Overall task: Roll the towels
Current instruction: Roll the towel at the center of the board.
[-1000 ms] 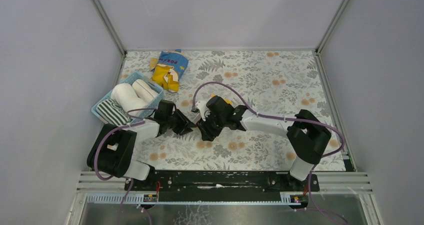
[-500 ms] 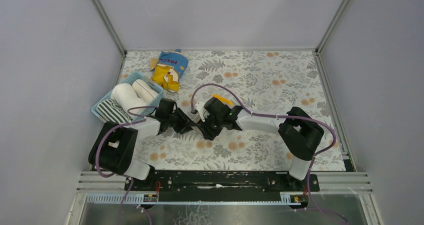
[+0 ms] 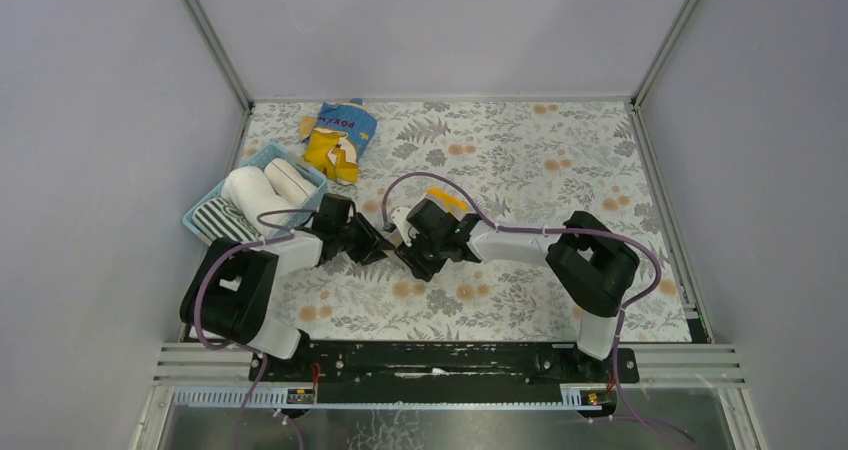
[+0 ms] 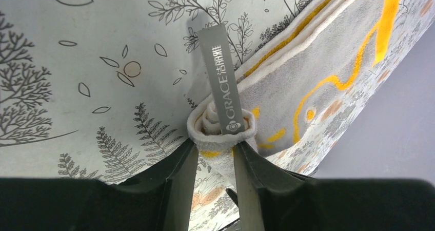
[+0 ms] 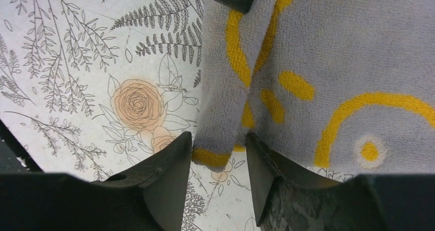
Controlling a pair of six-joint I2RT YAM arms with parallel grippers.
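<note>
- Since a second ago the elbow of my right arm [image 3: 590,268] has swung in leftward
- grey towel [image 4: 328,87], partly rolled, lies mid-bench [image 3: 540,160] between my two arms
- left pincer [image 4: 213,151] is clamped on its rolled end, under the grey tag [image 4: 221,79]
- right pincer [image 5: 218,154] is open around a fold at its edge
- rolled towels [image 3: 255,192] sit in the blue basket [image 3: 262,153], far left
</note>
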